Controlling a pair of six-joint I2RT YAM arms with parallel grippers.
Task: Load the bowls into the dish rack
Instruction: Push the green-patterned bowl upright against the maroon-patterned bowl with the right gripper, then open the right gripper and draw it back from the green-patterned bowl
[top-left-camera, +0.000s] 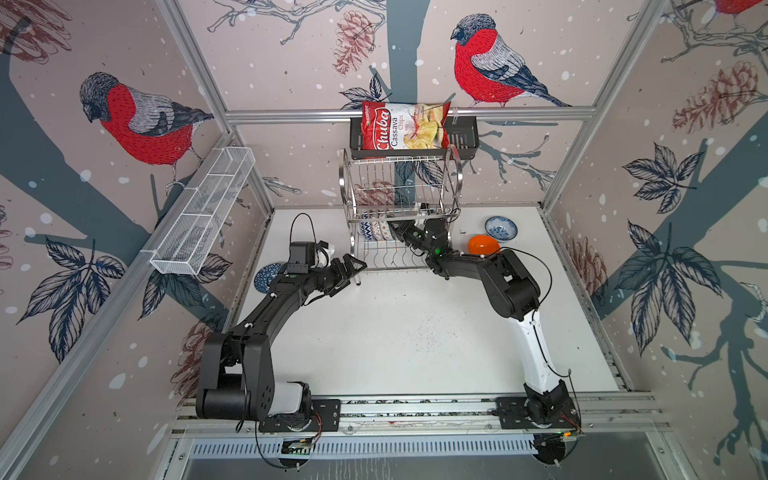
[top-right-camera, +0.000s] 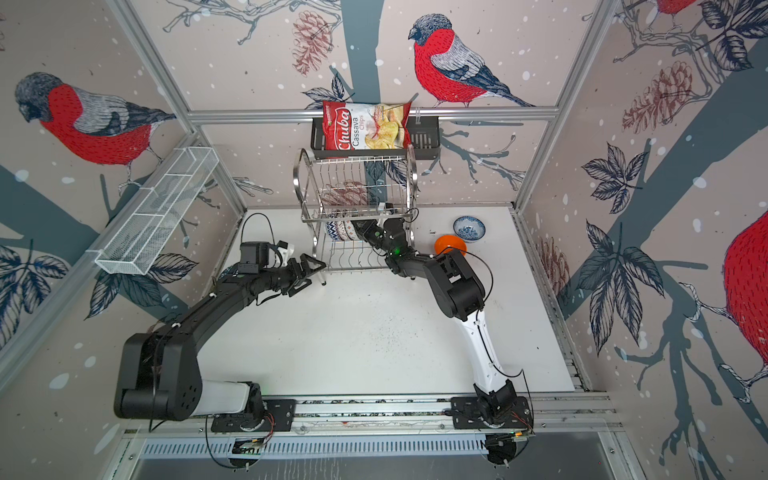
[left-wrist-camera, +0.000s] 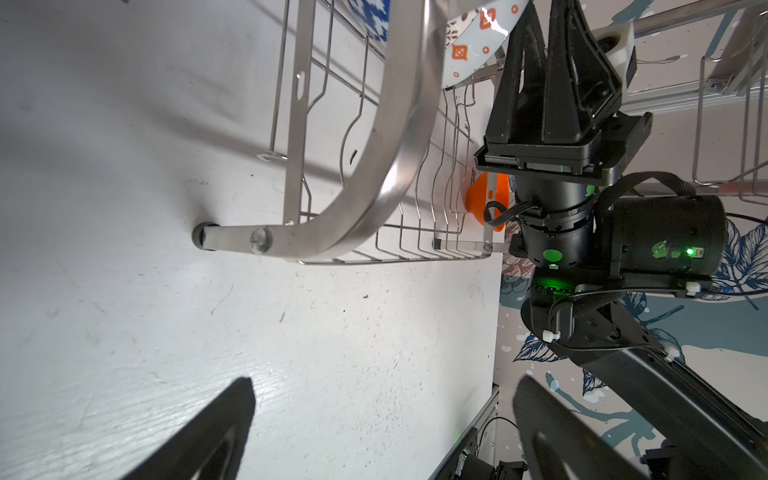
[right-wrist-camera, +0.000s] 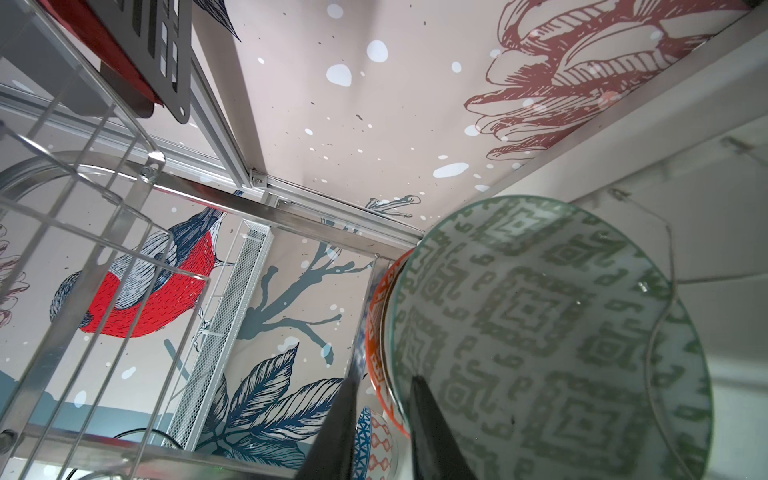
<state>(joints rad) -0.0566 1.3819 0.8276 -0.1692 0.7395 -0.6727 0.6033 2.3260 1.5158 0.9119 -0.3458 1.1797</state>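
Bowl (right-wrist-camera: 540, 332), grey-green patterned and round, stood on edge in the lower tier of the shiny steel wire dish rack (left-wrist-camera: 403, 124), mouth facing the free slots rightward. Right gripper (right-wrist-camera: 384, 378) straddled its rim, jaws slightly apart; left gripper (top-left-camera: 360, 274) gaped wide.

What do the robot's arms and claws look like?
The left arm and right arm are black with one white section each, thin black cables and white ties; green lights glow on the right one. The left gripper and right gripper have two black triangular fingers each.
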